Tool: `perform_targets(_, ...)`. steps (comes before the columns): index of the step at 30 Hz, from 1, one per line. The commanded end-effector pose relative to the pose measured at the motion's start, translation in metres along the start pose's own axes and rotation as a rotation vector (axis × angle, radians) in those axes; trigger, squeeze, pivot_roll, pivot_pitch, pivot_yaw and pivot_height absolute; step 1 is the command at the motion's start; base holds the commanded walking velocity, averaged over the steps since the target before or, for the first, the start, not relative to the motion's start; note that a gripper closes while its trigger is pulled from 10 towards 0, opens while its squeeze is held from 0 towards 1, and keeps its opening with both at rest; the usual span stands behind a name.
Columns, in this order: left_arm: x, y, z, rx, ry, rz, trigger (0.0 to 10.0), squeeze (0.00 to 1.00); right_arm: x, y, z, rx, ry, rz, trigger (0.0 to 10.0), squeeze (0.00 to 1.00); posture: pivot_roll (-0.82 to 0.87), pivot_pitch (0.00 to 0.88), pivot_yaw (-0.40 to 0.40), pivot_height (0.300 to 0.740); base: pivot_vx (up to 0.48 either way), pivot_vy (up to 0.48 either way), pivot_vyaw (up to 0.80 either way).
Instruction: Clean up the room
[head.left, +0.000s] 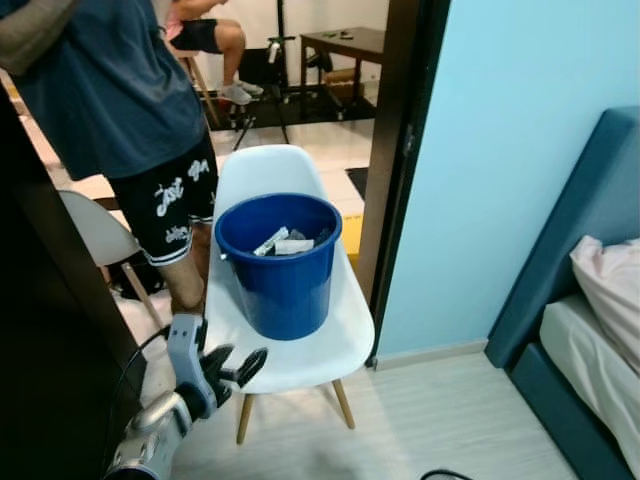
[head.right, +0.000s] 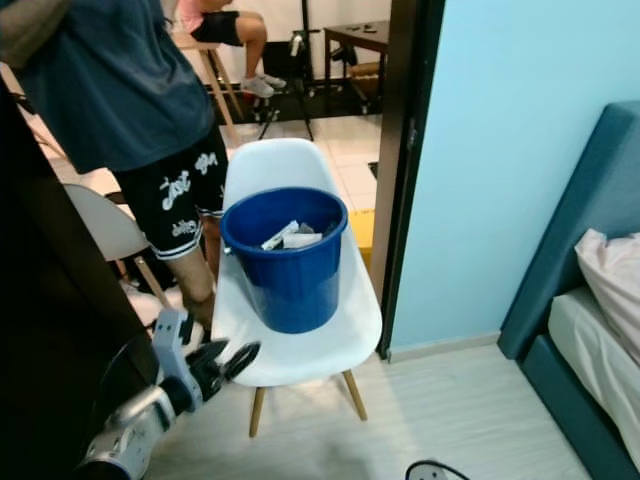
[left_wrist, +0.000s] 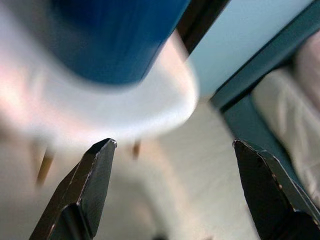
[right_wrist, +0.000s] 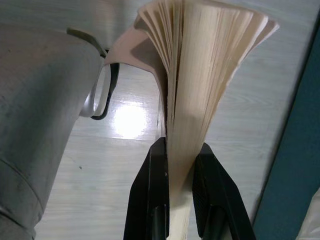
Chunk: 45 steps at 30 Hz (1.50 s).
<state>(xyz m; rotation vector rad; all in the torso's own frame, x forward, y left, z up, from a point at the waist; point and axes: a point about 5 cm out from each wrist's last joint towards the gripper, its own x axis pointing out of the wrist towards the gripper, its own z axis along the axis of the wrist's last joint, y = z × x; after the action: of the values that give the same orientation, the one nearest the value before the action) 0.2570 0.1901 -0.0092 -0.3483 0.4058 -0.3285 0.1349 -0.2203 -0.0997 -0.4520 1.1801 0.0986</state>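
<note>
Nearest you, the left gripper (head.left: 238, 366) sits low at the front left corner of the white chair (head.left: 300, 355), its two black fingers spread apart with nothing between them. Your left wrist view is blurred, yet it shows both fingertips (left_wrist: 99, 165) wide apart under the chair's seat edge. The right wrist view gives you the right gripper (right_wrist: 181, 165) — its two fingers are clamped on the edge of one book (right_wrist: 200, 65), pages fanned out above pale plank floor (right_wrist: 120, 165), with a grey robot limb (right_wrist: 40, 115) close beside it.

On the chair seat stands one blue bucket (head.left: 280, 265), upright, with a few scraps of paper trash (head.left: 283, 243) lying inside; you cannot count them exactly. A person's leg in dark printed shorts (head.left: 168, 210) stands just beside the chair's left side, close to your left arm. A second, grey-white chair (head.left: 95, 235) is partly hidden behind that leg.

To the right rises a light blue wall (head.left: 500, 150), then a blue bed frame (head.left: 590, 190) with one pink pillow (head.left: 612, 285).

Farther off, through the dark door frame (head.left: 395, 150), you see a second person seated (head.left: 205, 35), a tripod stand (head.left: 270, 70), and one dark table (head.left: 345, 45).
</note>
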Motion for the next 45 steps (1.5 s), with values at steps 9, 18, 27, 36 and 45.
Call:
perform_targets(9, -0.026, 0.019, -0.043, -0.099, 0.152, 0.174, 10.0, 0.00, 0.000, 0.002, -0.004, -0.016, 0.003, 0.013, 10.0, 0.00, -0.05, 0.000, -0.012, 0.706, 0.000, -0.445, 0.00)
perform_targets(18, -0.046, 0.023, -0.074, -0.140, 0.263, 0.253, 10.0, 0.00, 0.000, 0.002, -0.004, -0.019, 0.004, 0.019, 10.0, 0.00, -0.05, 0.000, -0.013, 0.706, 0.000, -0.480, 0.00)
perform_targets(27, -0.057, 0.022, -0.090, -0.169, 0.327, 0.288, 10.0, 0.00, 0.000, 0.001, -0.004, -0.020, 0.007, 0.020, 10.0, 0.00, -0.06, 0.000, -0.012, 0.706, 0.000, -0.480, 0.00)
perform_targets(36, -0.058, 0.023, -0.092, -0.171, 0.362, 0.305, 10.0, 0.00, 0.000, -0.005, -0.002, 0.012, 0.004, 0.005, 10.0, 0.00, -0.08, 0.008, 0.000, 0.706, 0.000, -0.480, 0.00)
perform_targets(45, -0.055, 0.028, -0.085, -0.158, 0.348, 0.317, 10.0, 0.00, 0.000, -0.029, 0.024, 0.148, -0.064, -0.011, 10.0, 0.00, -0.10, 0.027, 0.009, 0.706, 0.000, -0.480, 0.00)
